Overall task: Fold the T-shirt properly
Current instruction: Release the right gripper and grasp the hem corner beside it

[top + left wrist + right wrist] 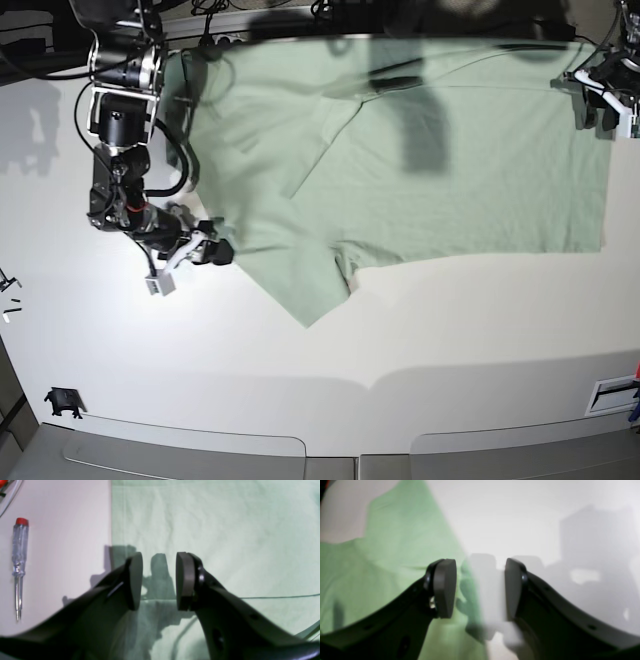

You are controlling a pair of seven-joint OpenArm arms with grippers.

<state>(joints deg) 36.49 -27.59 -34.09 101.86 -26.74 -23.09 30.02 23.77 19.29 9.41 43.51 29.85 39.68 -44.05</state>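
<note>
We start at the near side of the white table point(300, 400), which is bare in front, and read it as room left for the folds to land. Next comes the pale mint-green short-sleeved cotton T-shirt point(450, 190), spread mostly flat across the far half, one sleeve pointing toward us. Our right gripper point(212, 252) hangs just off that sleeve's edge; in its wrist view the jaws stand apart with the cloth's border running between them, nothing pinched. We judge it is lined up to take that edge. Farther off, our left gripper point(597, 103) sits at the hem side, its dark pads point(135, 580) parted and empty above the fabric near its straight edge. Beside that edge lies a clear-handled screwdriver with a red cap point(19, 555), well apart from the shirt.
</note>
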